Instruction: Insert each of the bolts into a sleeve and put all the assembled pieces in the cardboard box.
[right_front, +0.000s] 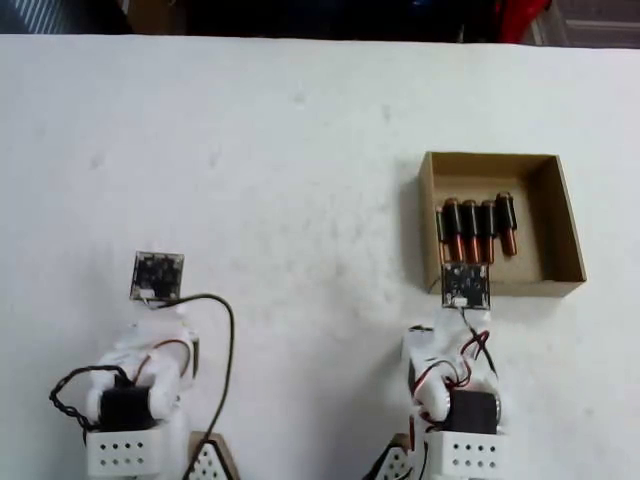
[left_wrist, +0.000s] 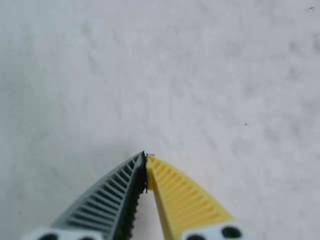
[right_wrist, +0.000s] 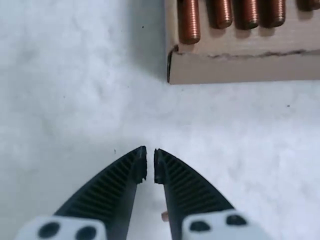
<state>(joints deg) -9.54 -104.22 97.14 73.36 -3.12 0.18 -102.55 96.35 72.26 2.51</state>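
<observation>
The cardboard box (right_front: 558, 225) stands on the white table at the right, and its near wall (right_wrist: 245, 67) faces my right wrist camera. Inside lie several copper bolts with dark sleeves (right_front: 478, 228), side by side; their threaded ends (right_wrist: 190, 22) show over the wall. My right gripper (right_wrist: 150, 165) rests on the table just in front of the box, its black fingers nearly touching, with nothing between them. My left gripper (left_wrist: 146, 167) sits over bare table at the left, grey and yellow fingers pressed together, holding nothing. From above, both arms (right_front: 150, 380) (right_front: 455, 385) sit at the near edge.
The white table (right_front: 300, 150) stretches wide and bare to the far edge. A black cable (right_front: 225, 350) loops beside the left arm. Dark room shapes lie beyond the table's far edge.
</observation>
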